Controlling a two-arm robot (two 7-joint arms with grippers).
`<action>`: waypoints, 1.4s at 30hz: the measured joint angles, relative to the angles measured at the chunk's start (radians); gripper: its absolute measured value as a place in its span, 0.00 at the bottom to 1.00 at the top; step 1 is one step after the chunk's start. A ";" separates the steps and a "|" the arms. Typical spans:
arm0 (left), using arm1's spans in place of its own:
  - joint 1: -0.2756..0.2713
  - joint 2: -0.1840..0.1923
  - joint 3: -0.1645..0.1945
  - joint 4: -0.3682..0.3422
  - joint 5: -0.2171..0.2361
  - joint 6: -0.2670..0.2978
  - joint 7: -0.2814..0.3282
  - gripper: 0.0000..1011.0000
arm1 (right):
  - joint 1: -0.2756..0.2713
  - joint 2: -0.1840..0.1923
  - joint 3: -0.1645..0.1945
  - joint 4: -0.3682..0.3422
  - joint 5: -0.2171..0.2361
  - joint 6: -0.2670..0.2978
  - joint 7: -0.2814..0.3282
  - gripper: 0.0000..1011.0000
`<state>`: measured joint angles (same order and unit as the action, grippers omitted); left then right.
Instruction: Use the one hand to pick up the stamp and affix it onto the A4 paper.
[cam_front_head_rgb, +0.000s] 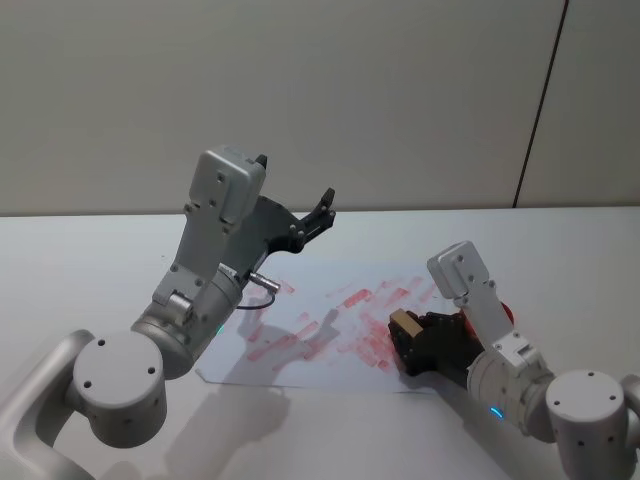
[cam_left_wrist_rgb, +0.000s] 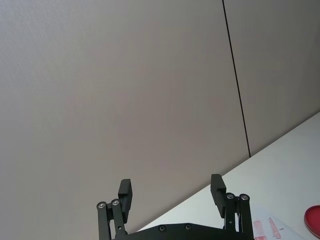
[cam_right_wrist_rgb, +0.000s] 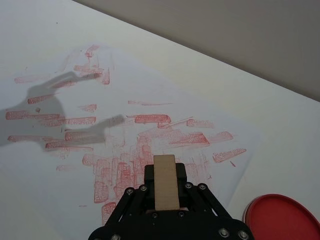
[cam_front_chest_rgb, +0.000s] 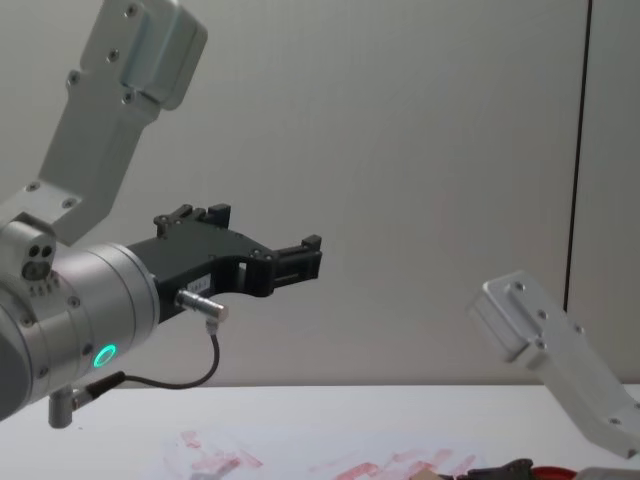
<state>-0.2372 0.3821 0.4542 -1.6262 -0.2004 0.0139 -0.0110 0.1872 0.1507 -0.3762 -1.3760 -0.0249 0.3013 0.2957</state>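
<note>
Wooden stamp (cam_right_wrist_rgb: 165, 186) between jaws of right gripper (cam_right_wrist_rgb: 165, 172), perhaps above smeared A4 paper (cam_right_wrist_rgb: 150, 115).

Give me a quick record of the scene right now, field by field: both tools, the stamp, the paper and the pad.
right tool: shut on the stamp, low over the paper
stamp: pale wood block; whether it touches the paper cannot be told
paper: white sheet flat on the table, many red marks
pad: red, round, on the table off the paper's right side
left tool: open, raised in the air, holding nothing
</note>
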 joint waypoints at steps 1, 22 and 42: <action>0.000 0.000 0.000 0.000 0.000 0.000 0.000 0.99 | 0.000 0.000 0.000 0.002 -0.002 -0.001 -0.001 0.22; 0.000 0.000 0.000 0.000 0.000 0.000 0.000 0.99 | 0.014 -0.007 0.014 -0.005 0.045 -0.024 -0.032 0.22; 0.000 0.000 0.000 0.000 0.000 0.000 0.000 0.99 | -0.007 0.055 0.106 -0.191 0.221 0.054 -0.102 0.22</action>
<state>-0.2372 0.3821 0.4542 -1.6262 -0.2004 0.0139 -0.0109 0.1799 0.2061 -0.2702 -1.5669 0.1960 0.3552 0.1935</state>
